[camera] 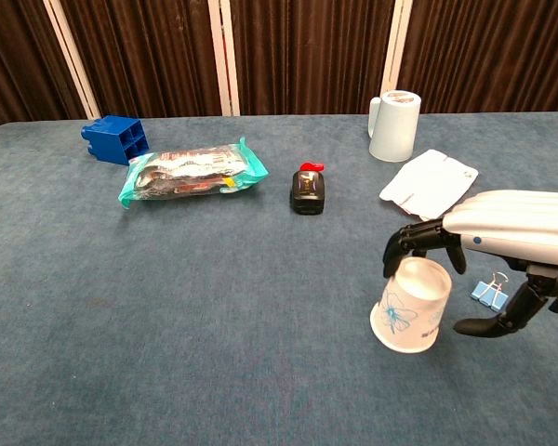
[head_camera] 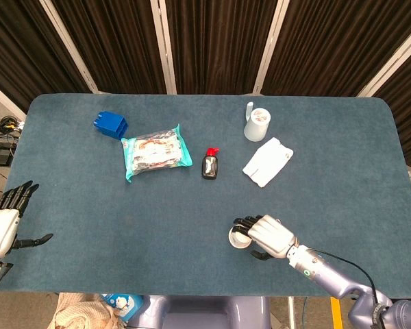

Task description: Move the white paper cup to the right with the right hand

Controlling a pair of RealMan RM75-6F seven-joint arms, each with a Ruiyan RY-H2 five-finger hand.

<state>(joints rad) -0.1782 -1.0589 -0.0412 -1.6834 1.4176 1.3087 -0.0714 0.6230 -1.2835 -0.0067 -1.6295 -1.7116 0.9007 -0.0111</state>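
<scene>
Near front edge of table (head_camera: 89, 226), right of centre: white paper cup (camera: 411, 305) standing upside down, butterfly print facing front. Right hand (head_camera: 268, 236) hovering over cup, dark fingers (camera: 418, 243) curling over its top and far side, thumb spread apart on right; firm grip not showing. Blue binder clip (camera: 488, 291) lying just beside cup's right. Left hand (head_camera: 3, 226) hanging off left edge, fingers spreading, holding nothing.

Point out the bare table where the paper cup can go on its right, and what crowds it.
Bare cloth runs from the right hand to the table's right edge, below the white packet. A binder clip crowds the white paper cup on that side.
</scene>
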